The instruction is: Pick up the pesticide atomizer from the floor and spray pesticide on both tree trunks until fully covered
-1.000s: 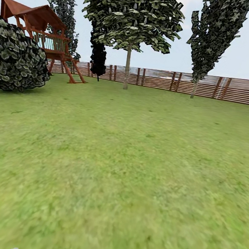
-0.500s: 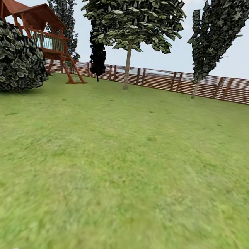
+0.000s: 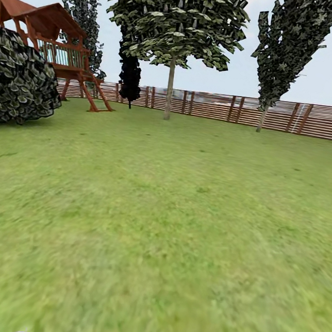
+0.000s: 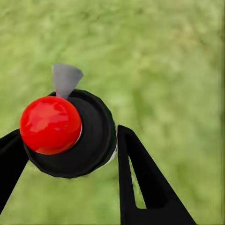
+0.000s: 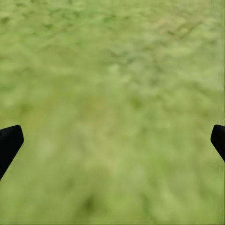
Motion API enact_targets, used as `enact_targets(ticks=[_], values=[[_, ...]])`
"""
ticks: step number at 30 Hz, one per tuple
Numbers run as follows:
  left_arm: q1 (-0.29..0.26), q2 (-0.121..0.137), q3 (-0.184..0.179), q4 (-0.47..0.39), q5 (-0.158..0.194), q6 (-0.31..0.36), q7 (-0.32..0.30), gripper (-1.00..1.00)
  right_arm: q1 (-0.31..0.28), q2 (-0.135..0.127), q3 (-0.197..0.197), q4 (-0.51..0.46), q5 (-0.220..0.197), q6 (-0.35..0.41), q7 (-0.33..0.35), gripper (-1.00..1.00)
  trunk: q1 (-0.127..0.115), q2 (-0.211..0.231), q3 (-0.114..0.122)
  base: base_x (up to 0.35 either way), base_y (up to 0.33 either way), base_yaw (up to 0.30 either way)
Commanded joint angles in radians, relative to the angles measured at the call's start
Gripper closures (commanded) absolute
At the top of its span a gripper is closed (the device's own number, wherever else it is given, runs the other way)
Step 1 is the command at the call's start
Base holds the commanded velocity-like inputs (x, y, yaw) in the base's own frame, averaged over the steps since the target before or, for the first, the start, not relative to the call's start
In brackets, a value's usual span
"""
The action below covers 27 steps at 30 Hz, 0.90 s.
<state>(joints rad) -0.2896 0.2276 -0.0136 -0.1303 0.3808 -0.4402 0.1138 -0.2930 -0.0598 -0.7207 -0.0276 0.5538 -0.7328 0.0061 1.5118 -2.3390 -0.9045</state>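
2 black fingers of the left gripper (image 4: 70, 154) are cut off by the frame edges in the left wrist view, so their full length cannot be made out. Between them sits the pesticide atomizer (image 4: 70, 133), seen end-on: a round black body topped by a glossy red ball, with a small grey cone-shaped nozzle projecting from its rim. Its lower part is hidden behind its own cap. The fingers are pressed against both sides of the black body, so the atomizer is gripped and held above blurred green grass lawn (image 3: 168, 228).

Only the tips of the right gripper (image 5: 112, 140) are seen at opposite edges of the right wrist view, set wide apart with nothing between them, pointed down at the grass.

In the head view, a broad-crowned tree with a pale straight trunk (image 3: 170, 86) is seen far across the lawn before the brown horizontal-slat wooden fence (image 3: 276, 115), and a second pale-trunked tree (image 3: 261, 118) stands to its right. A round leafy bush (image 3: 20, 83) and a red-brown wooden play tower (image 3: 56, 43) are placed at the left, both cropped by the edge.
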Motion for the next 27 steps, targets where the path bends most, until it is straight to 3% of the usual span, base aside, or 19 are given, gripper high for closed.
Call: enact_targets(ticks=[1,27], values=[[0.0,0.0,0.0,0.0,0.0,0.0,0.0,1.0,0.0,0.0,0.0,0.0,0.0,0.0,0.0,-1.0,0.0,0.0,0.0,0.342,0.0,0.0],[0.0,0.001,0.0,0.0,0.0,0.0,0.001,1.0,0.0,0.0,0.0,0.0,0.0,0.0,0.0,-1.0,0.0,0.0,0.0,0.342,0.0,0.0]])
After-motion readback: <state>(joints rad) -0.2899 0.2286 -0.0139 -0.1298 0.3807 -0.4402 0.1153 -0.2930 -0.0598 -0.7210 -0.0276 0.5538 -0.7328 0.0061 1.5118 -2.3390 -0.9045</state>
